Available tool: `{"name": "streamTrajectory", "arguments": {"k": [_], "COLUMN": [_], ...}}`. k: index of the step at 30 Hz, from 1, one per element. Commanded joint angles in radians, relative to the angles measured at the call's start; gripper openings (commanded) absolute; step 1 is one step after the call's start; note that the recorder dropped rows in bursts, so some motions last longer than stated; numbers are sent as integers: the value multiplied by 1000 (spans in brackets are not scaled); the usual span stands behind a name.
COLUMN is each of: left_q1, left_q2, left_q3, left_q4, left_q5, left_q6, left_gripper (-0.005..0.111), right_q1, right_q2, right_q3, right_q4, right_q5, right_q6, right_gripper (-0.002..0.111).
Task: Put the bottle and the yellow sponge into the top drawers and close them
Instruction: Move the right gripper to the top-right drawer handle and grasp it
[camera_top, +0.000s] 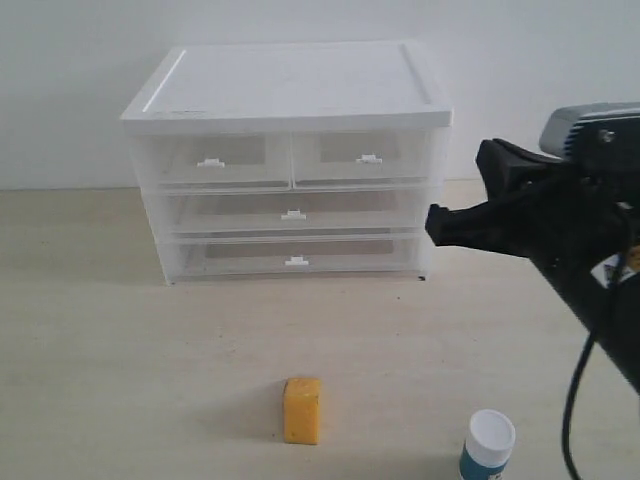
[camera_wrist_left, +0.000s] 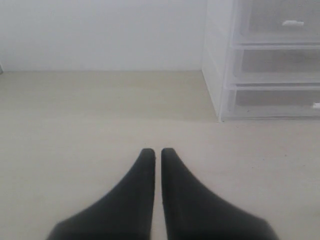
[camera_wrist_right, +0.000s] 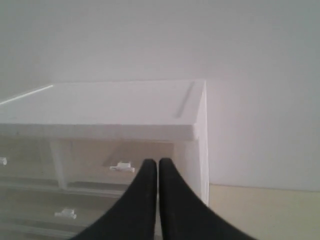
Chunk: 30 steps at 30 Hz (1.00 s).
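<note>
Two small things sit on the bench (camera_top: 120, 380), well out in front of the cabinet (camera_top: 290, 85). One is the bottle (camera_top: 488, 445), blue with a round white cap, standing up near the front edge of the exterior view. The other is the yellow sponge (camera_top: 302, 410), a little way to its left and not touching it. Behind them, the left top drawer (camera_top: 213, 160) and the right top drawer (camera_top: 366, 157) sit side by side under the white top, and both are pushed in. Each has a small white handle. Under them are two wide drawers (camera_top: 293, 212), one above the other, also pushed in. The right gripper (camera_wrist_right: 158, 162) hangs in the air beside the cabinet's right corner, pointing at the right top drawer. Its fingers are pressed together and hold nothing. The left gripper (camera_wrist_left: 157, 151) is well above the bare bench, left of the cabinet. Its fingers are nearly touching, with only a thin crack between them, and they hold nothing too. A plain white wall (camera_top: 70, 90) stands behind it all.
</note>
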Motion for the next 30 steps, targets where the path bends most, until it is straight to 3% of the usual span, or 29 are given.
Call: {"name": "streamTrajectory", "arguments": {"k": [1, 6, 16, 18, 21, 22, 25, 30], "left_q1": [5, 5, 5, 5, 5, 5, 5, 5], "left_q2": [-3, -3, -3, -3, -3, -3, -3, -3], "left_q3": [4, 4, 4, 4, 4, 4, 4, 4], "left_q4": [0, 0, 0, 0, 0, 0, 0, 0], "left_q5": [0, 0, 0, 0, 0, 0, 0, 0], "left_q6": [2, 2, 2, 2, 2, 2, 2, 2], "left_gripper": [4, 4, 4, 4, 4, 4, 4, 4], "right_q1": [67, 116, 119, 119, 115, 115, 115, 113], "right_q2": [130, 267, 429, 461, 489, 489, 489, 567], "right_q3": [-58, -103, -234, -264, -304, -308, -325, -403], "right_q4": [76, 163, 131, 111, 121, 129, 144, 199], "right_q5": [-76, -164, -164, -164, -164, -164, -164, -164], "right_q6": [-22, -8, 1, 1, 49, 54, 52, 15], "right_gripper": [0, 0, 2, 9, 43, 48, 59, 59]}}
